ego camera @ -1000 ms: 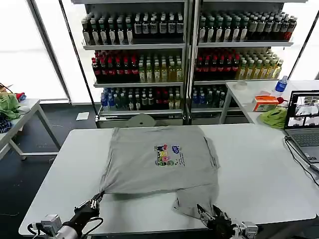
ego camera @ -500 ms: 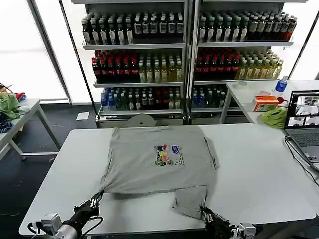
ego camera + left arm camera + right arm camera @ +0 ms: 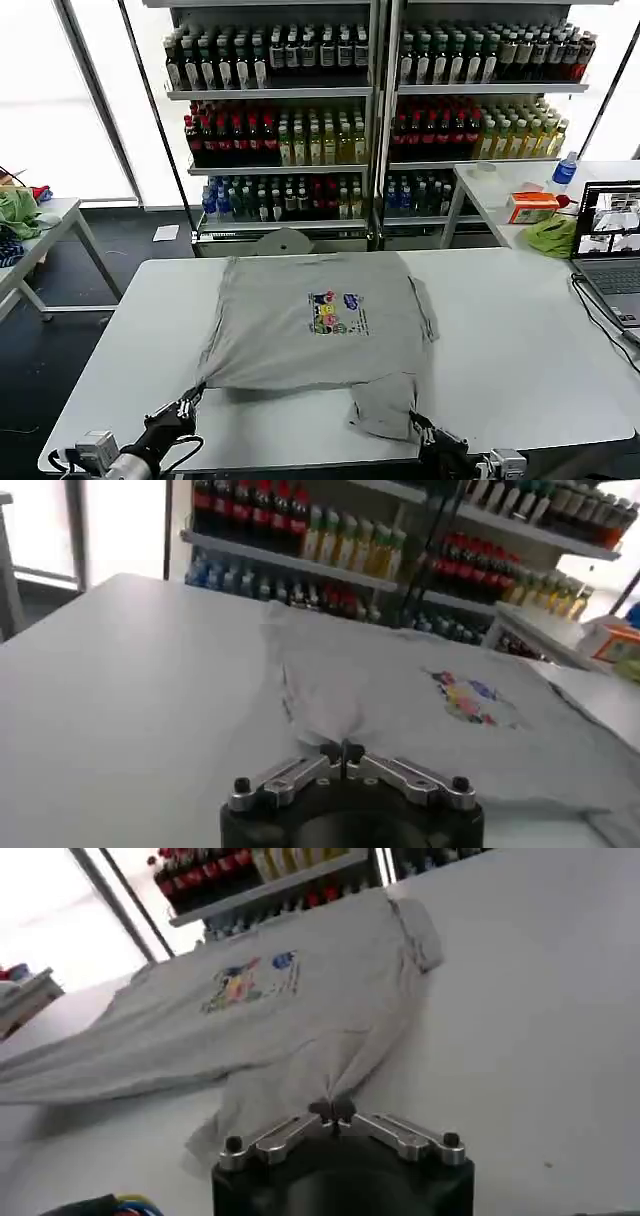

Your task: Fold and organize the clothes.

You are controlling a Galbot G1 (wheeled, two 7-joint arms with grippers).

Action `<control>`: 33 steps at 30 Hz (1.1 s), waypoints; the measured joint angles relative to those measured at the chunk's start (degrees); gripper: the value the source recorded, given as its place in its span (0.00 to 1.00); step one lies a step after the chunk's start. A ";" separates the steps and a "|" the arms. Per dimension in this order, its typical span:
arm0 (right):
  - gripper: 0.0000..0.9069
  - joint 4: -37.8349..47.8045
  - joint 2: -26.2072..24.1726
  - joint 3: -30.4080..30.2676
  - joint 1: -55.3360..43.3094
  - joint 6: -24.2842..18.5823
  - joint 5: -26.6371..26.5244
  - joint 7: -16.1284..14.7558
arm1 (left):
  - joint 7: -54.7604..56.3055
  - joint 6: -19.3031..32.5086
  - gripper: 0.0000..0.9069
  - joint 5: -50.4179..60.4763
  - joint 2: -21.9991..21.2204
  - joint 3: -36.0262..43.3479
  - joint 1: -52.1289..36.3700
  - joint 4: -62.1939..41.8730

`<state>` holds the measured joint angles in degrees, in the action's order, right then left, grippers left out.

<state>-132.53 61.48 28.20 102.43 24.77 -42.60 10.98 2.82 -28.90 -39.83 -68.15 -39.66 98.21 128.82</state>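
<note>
Left pincer (image 3: 187,403): mine, at seven o'clock of the worktop (image 3: 520,350), fingertips pressed together on the near left hem corner of the grey shirt (image 3: 310,320). Right pincer (image 3: 425,432): mine, at five o'clock, pinching the near right corner, which trails off as a crumpled flap.

Shirt: print side up, centre of the worktop, collar toward twelve o'clock.

Change noted: over the last second my right pincer has risen a little; the left has barely shifted.

Reading: hem being tensioned, probably ahead of the first fold. Fold not yet made.
</note>
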 measured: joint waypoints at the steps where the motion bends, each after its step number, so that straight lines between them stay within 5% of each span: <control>1: 0.00 -0.50 -0.29 0.37 0.70 -0.21 0.04 -0.23 | 0.09 -0.13 0.03 0.02 -0.14 -0.07 0.26 0.23; 19: 0.00 -4.60 -1.67 2.32 5.67 -3.60 0.03 -3.30 | 0.39 -2.64 0.04 0.06 0.53 -2.76 3.08 3.83; 33: 0.00 0.52 1.25 -0.09 -7.86 -3.06 0.41 -1.50 | 1.67 -3.89 0.04 -3.41 5.14 -1.02 -4.28 -0.36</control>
<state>-132.01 62.73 28.11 94.57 21.72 -42.19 9.48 4.49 -32.79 -43.25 -63.02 -40.69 93.94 128.47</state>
